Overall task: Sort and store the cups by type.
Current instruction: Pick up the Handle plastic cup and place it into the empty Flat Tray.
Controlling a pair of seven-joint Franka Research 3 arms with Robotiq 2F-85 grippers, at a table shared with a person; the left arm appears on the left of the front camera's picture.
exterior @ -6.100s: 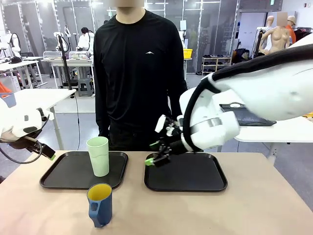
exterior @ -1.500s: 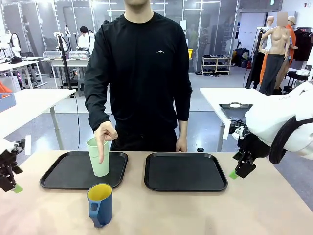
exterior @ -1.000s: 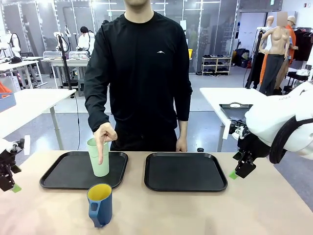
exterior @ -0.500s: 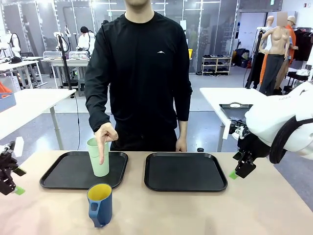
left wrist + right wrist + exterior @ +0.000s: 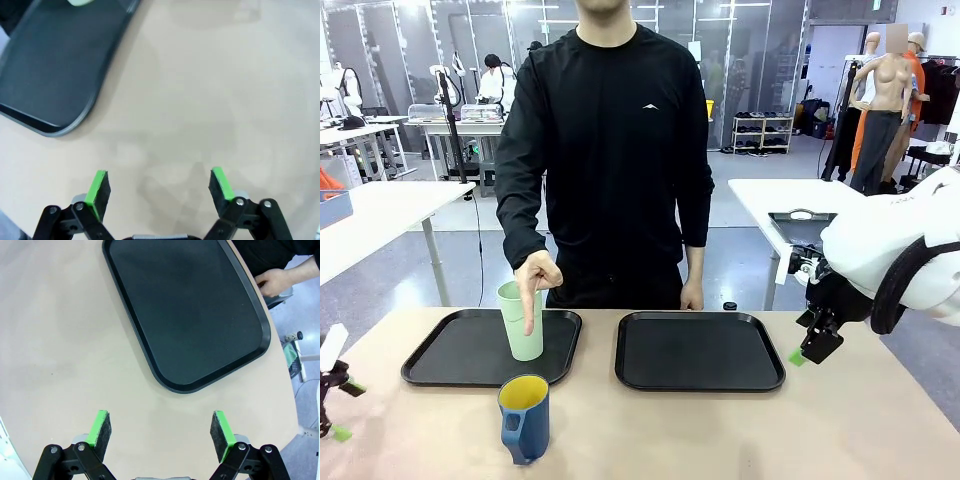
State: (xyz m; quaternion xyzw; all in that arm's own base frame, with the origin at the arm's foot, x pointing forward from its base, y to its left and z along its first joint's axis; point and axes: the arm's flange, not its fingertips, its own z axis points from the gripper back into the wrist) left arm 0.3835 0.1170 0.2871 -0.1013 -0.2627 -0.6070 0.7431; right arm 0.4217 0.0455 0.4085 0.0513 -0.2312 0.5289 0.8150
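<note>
At the left of the front view, the green tumbler stands upright on the left tray. A person's hand hangs over it with one finger pointing down its side. Just below, toward the lower left, the blue mug with its yellow inside sits on the bare desk, near the tray's front edge but not on it. The right tray, centre right, has nothing on it.

By my reading, at most one cup is sorted. The tumbler looks placed, while the mug is not yet stored and probably belongs on the other tray.

The left pincer, at the lower left edge of the front view, has its jaws spread wide over bare desk and grips nothing. The right pincer, at the right beside its tray, is likewise wide apart and empty.

No brand or legible writing appears; the person's black shirt carries only a small white emblem.
</note>
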